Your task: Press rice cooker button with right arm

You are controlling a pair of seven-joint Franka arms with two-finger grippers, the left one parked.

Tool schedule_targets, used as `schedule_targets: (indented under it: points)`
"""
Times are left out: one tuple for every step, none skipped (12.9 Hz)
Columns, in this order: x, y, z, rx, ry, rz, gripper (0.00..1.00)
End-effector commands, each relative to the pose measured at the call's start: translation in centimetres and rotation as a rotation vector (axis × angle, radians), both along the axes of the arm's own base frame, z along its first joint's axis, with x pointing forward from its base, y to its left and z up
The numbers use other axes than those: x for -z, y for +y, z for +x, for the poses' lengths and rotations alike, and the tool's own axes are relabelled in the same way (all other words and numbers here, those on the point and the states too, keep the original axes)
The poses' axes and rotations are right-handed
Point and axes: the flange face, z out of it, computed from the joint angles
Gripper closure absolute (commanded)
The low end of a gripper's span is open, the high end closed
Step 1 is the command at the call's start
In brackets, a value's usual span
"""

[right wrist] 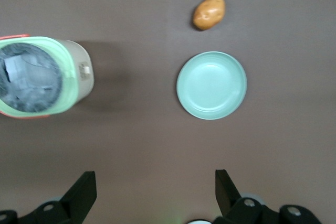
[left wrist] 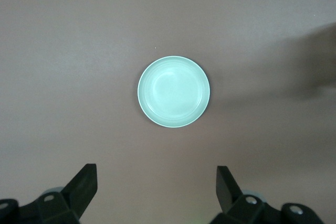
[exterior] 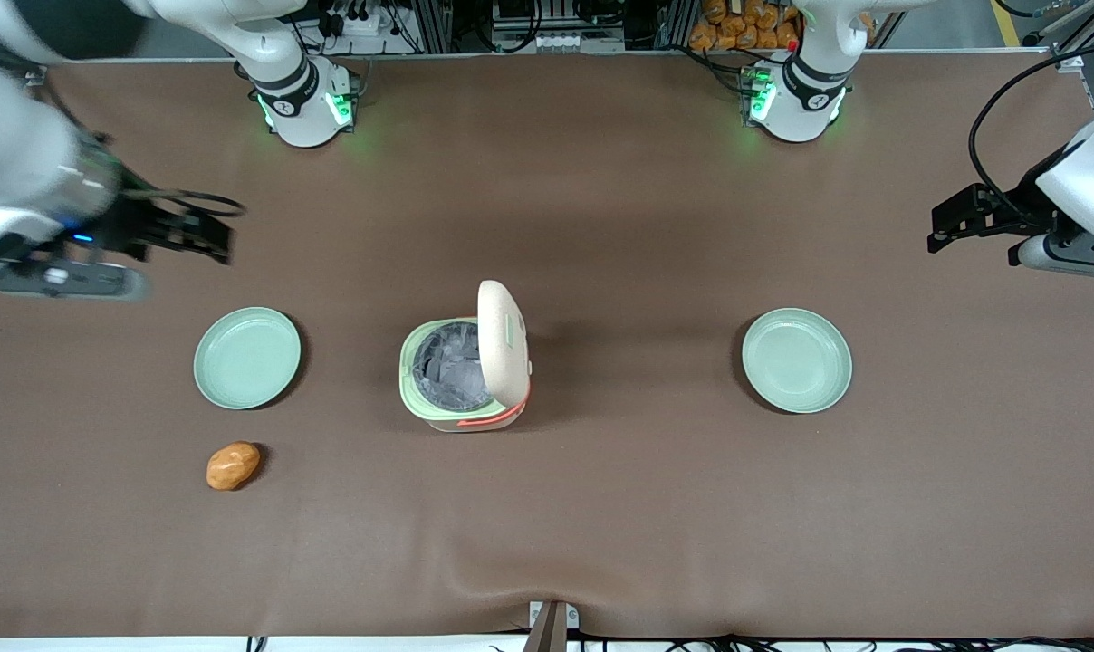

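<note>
The rice cooker (exterior: pixel 420 398) stands at the middle of the table with its cream lid (exterior: pixel 500 349) swung up on edge, so the dark inner pot shows. No button shows on the lid's outer face. The coral handle lies at the side nearer the front camera. My right gripper (exterior: pixel 223 242) hangs above the table toward the working arm's end, well apart from the cooker and farther from the front camera than the nearby plate. In the right wrist view the gripper (right wrist: pixel 156 179) is open and empty, and the cooker (right wrist: pixel 79 72) is seen from above.
A pale green plate (exterior: pixel 247 358) (right wrist: pixel 211 85) lies between my gripper and the cooker. A potato (exterior: pixel 233 465) (right wrist: pixel 209 12) lies nearer the front camera than that plate. A second plate (exterior: pixel 796 359) (left wrist: pixel 174 91) lies toward the parked arm's end.
</note>
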Motion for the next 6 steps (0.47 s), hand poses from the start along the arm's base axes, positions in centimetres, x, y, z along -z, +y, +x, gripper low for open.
schedule_targets:
  points:
    - [-1.7,-5.4,-1.2,-0.064,-0.004,0.037,0.0]
    - [-1.3,-7.5,-1.2,-0.091,0.005,0.04,0.0]
    - [-1.2,-9.3,-1.3,-0.093,0.008,0.046,0.0]
    - [-0.9,-10.7,-1.6,-0.08,0.012,0.053,0.0]
    - [-0.5,-11.9,-2.2,-0.086,0.017,0.061,0.0]
    - [-0.1,-12.4,-2.8,-0.09,0.001,0.067,0.0]
